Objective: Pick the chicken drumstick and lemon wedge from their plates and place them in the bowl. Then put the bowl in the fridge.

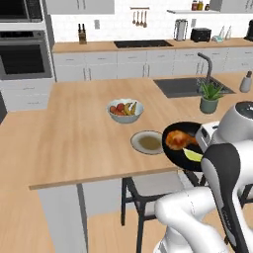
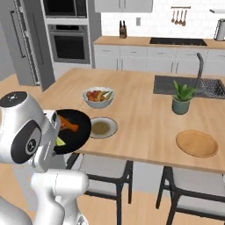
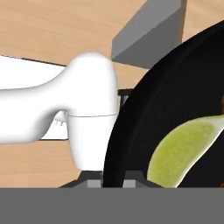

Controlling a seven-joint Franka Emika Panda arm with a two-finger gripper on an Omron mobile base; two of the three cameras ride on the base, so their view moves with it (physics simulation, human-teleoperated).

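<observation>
Left base view from behind-left, facing forward and down, right base view from behind-right, both sharing island counter (image 1: 79,143) and bowl (image 2: 77,132), hand view very close on bowl rim

Lighting reads flat and even on my end — bright, no clear source direction. Island counter (image 1: 79,133) has almost no cast shadows, just darker under its overhang. No glare; faint sheen on the drumstick (image 1: 179,140). Base views are soft and low-res, slightly blurry. Hand view is sharper — bowl (image 3: 175,100) is near-black, detail lost.
</observation>
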